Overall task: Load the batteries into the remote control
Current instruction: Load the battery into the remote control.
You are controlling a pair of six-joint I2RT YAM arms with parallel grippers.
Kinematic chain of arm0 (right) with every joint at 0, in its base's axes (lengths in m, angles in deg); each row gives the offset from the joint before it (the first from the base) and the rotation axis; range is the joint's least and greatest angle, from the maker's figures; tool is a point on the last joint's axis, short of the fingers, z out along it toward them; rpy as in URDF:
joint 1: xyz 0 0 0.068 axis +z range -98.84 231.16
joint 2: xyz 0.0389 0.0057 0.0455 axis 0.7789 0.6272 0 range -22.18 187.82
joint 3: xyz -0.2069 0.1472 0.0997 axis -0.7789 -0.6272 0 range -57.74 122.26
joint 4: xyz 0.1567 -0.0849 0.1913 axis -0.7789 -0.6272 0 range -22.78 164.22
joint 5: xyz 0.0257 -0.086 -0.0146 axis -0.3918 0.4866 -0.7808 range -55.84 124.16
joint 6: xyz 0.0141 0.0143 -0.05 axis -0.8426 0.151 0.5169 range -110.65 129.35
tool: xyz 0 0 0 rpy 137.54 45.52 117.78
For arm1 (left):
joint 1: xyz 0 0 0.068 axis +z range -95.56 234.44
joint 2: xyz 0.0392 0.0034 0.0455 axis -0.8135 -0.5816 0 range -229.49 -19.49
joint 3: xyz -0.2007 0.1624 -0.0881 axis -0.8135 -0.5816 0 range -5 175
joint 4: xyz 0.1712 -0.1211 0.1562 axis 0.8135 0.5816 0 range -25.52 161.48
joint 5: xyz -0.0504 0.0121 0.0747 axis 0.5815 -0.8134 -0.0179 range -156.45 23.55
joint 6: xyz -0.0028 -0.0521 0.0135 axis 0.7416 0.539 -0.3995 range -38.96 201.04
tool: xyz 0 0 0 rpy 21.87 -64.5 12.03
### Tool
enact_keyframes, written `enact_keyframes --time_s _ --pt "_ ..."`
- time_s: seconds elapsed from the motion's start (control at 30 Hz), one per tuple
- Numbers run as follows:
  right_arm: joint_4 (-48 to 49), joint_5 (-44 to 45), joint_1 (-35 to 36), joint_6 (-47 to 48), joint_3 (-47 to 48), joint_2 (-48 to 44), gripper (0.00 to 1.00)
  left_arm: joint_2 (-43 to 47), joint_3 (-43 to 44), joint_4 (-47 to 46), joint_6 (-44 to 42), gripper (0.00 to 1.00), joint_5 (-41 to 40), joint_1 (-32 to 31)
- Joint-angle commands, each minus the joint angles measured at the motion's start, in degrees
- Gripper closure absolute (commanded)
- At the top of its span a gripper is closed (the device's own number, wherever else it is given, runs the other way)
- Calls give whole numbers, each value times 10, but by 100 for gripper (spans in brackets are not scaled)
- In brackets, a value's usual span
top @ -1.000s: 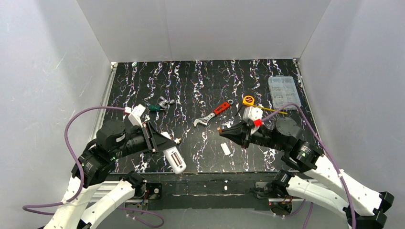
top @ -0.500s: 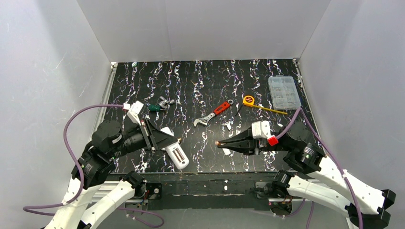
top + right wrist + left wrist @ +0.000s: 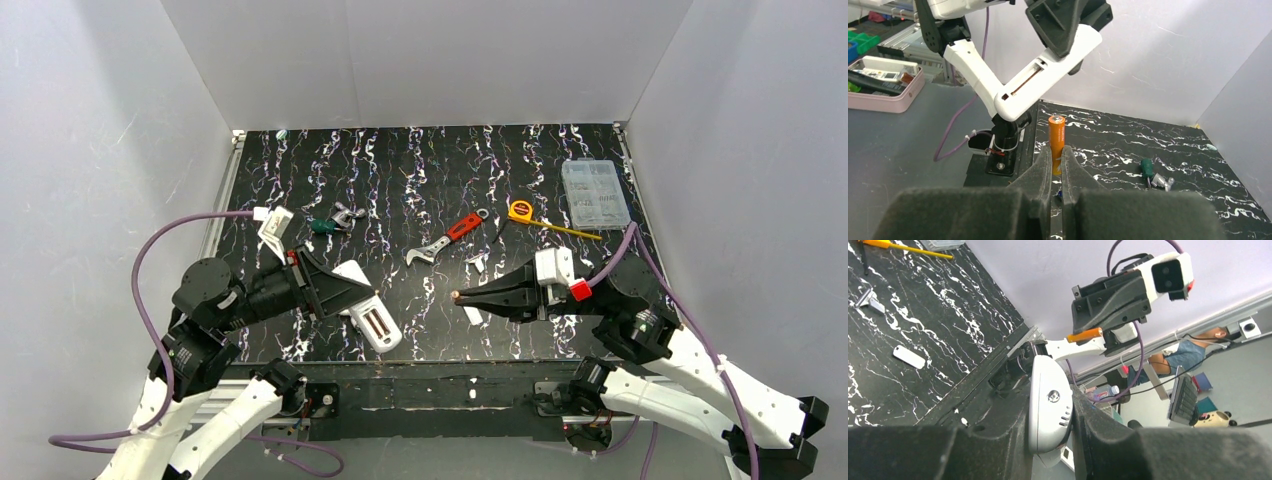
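Your left gripper (image 3: 350,298) clamps the remote (image 3: 378,327), raised off the table. Your right gripper (image 3: 1055,155) pinches one battery (image 3: 1057,137), near the remote but not touching it. The recess looks empty, though it's hard to see, so nothing seems loaded yet.

Plain white walls (image 3: 430,60) on three sides of a black, white-veined tabletop (image 3: 400,170); even, diffuse light

We see the remote control (image 3: 375,322) in the left gripper (image 3: 340,292) at near left, the battery (image 3: 1057,142) in the right gripper (image 3: 1056,160) to its right. Behind them lies the wrench (image 3: 447,238), farther right the tape measure (image 3: 520,211) and, we think, a parts box (image 3: 595,193).
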Motion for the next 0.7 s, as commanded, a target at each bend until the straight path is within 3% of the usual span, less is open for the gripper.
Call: enact_keyframes --time_s 0.0,0.27,0.67 --pt "31 44 3 -30 7 -2 99 6 32 -53 -44 100 53 0" --pt "16 89 3 -27 4 -2 99 -1 107 19 -154 100 86 0" --pt "1 97 3 -31 12 13 99 -11 116 -14 -147 100 127 0"
